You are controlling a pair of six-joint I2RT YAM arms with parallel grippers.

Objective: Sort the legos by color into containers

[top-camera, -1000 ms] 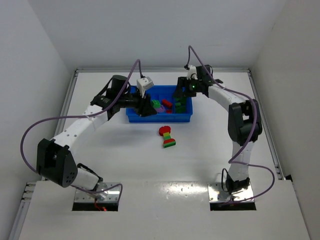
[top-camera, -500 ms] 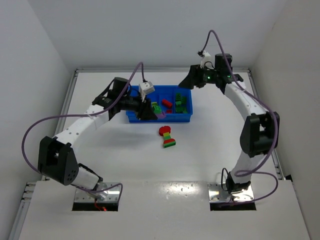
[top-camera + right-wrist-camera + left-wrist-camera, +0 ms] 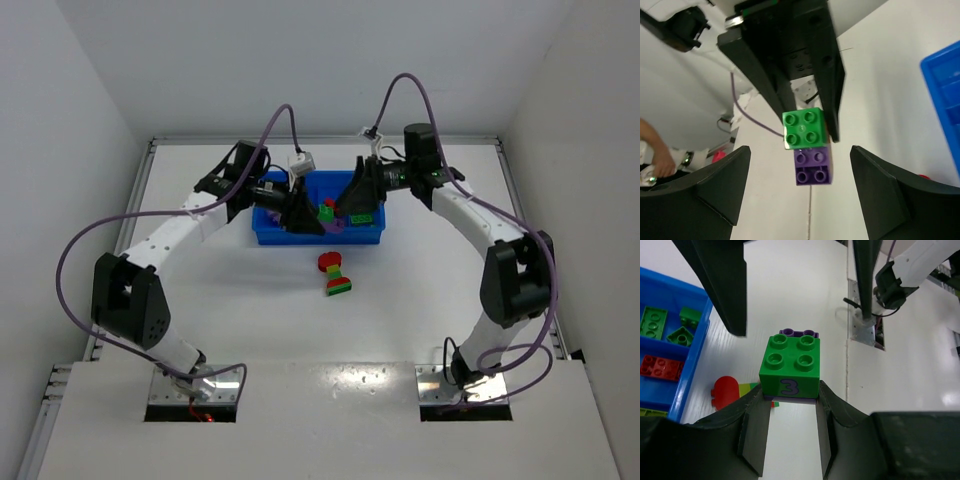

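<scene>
Left wrist view: your left gripper (image 3: 789,407) pinches the green brick (image 3: 790,367) in the air beside the blue tray (image 3: 690,367); the purple brick (image 3: 799,333) under it juts lengthwise away, toward the right gripper (image 3: 352,198), which has just swung in, jaws spread, probably to split them for sorting

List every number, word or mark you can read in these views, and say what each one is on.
"3": purple numeral on the side face of the green brick, which the left hand grips.
Nothing else can be read. The blue tray shows no label or print in any view.
</scene>
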